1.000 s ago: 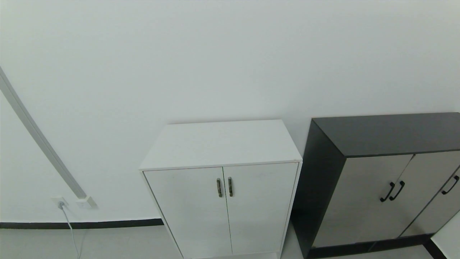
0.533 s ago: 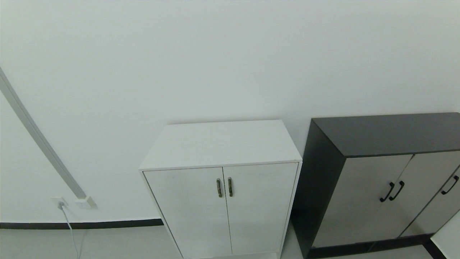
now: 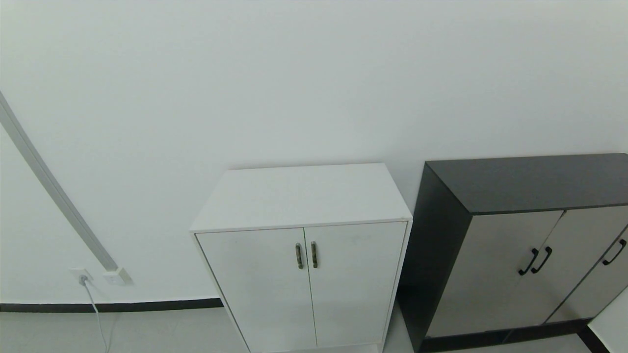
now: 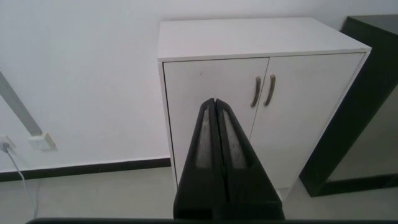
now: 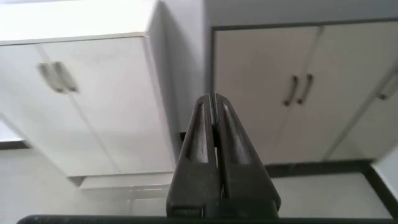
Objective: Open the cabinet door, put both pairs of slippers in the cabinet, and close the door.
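The left gripper (image 4: pixel 215 106) and right gripper (image 5: pixel 214 99) are hanging clenched and empty before the white cabinet (image 3: pixel 299 196), which is standing shut.

I am looking at a plain white painted wall (image 3: pixel 314 73). A flat grey cable duct (image 3: pixel 54 189) is slanting down it to two white wall sockets (image 3: pixel 117 277). A pale cord (image 3: pixel 98 318) is hanging from a plug there towards the light grey floor (image 3: pixel 162 333). A black skirting strip (image 3: pixel 113 307) is running along the wall's foot. On my right, a black cabinet (image 3: pixel 530 181) with glossy grey doors (image 3: pixel 495 274) and curved black handles (image 3: pixel 536 261) is standing against the wall.
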Tool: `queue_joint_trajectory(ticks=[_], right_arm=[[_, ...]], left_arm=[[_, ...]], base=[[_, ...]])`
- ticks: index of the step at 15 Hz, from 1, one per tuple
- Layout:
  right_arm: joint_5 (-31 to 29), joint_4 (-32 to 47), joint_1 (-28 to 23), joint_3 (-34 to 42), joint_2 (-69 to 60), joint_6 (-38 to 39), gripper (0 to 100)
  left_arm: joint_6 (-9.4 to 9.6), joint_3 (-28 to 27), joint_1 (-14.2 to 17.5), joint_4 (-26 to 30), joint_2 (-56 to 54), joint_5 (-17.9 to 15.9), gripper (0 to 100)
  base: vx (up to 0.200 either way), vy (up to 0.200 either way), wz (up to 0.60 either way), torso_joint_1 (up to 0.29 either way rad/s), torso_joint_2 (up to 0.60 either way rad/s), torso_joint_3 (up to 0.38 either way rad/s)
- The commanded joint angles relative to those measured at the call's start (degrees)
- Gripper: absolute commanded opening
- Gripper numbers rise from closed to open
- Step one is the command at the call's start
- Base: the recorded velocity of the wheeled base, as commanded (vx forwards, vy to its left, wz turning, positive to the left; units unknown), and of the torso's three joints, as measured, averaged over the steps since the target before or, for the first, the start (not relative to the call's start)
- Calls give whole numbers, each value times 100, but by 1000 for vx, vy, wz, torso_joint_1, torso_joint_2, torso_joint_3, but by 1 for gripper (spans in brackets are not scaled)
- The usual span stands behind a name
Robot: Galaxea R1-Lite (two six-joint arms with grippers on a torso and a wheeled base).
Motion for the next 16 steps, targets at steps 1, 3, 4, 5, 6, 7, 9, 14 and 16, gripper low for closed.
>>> queue_joint_trajectory(ticks=[1,3,4,5,6,7,9,14,16], right_arm=[[-100,22,13,-26,29,-26,0],[-329,-22,-22,-17,-94,-35,0],[-478,-13,-145,-26,-138,-44,0],[-469,-13,-321,-26,-208,-44,0],[-408,-13,-373,-17,-384,-26,0],[-329,-30,-373,9,-489,26,0],[251,14,-426,62,-639,352,0],[761,66,-426,70,-639,-18,0],[761,58,-426,79,-639,9,0]], left_arm=[[-1,1,1,2,-1,1,0],[-1,1,1,2,-1,-7,0],[-1,1,1,2,-1,-7,0],[-1,1,1,2,-1,1,0],[-1,1,1,2,-1,1,0],[-1,1,1,2,-1,1,0],[-1,1,1,2,-1,1,0],[-10,1,1,2,-1,1,0],[-1,1,1,2,-1,1,0]], base=[[0,0,0,0,0,0],[0,0,0,0,0,0],[0,0,0,0,0,0],[0,0,0,0,0,0],[0,0,0,0,0,0],[0,0,0,0,0,0],[0,0,0,0,0,0],[0,0,0,0,0,0],[0,0,0,0,0,0]])
